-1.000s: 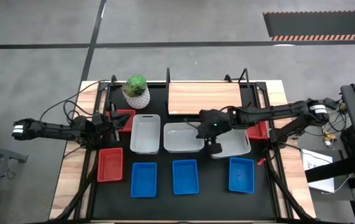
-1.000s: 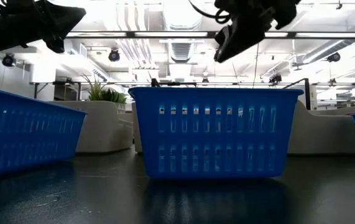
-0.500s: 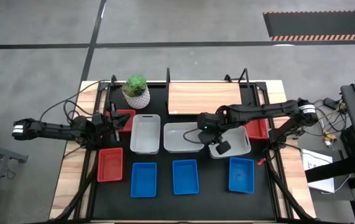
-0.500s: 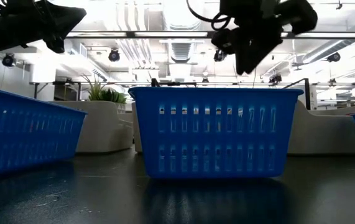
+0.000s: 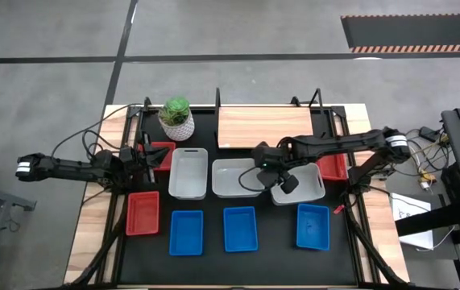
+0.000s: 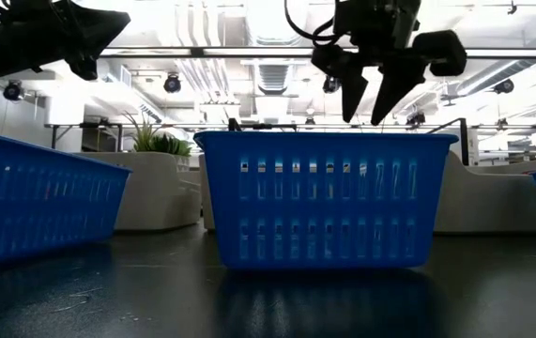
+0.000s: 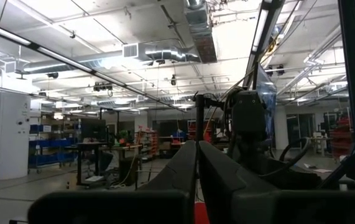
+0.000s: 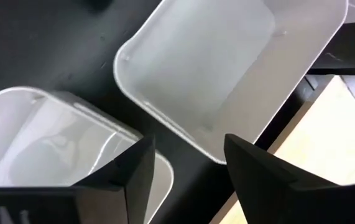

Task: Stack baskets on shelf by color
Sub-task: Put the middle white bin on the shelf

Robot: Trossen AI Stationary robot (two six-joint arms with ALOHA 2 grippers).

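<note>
Baskets [image 5: 238,177] unmoved | right end effector [image 5: 263,171] now spread open, empty, above them

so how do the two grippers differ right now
The right gripper has its fingers spread open; the left gripper is shut, fingers pressed together. The right gripper points down over the white baskets mid-table, beside the middle white basket; the left gripper lies level at the table's left side, near a red basket. Neither holds anything, and both are dark two-finger grippers.
</note>
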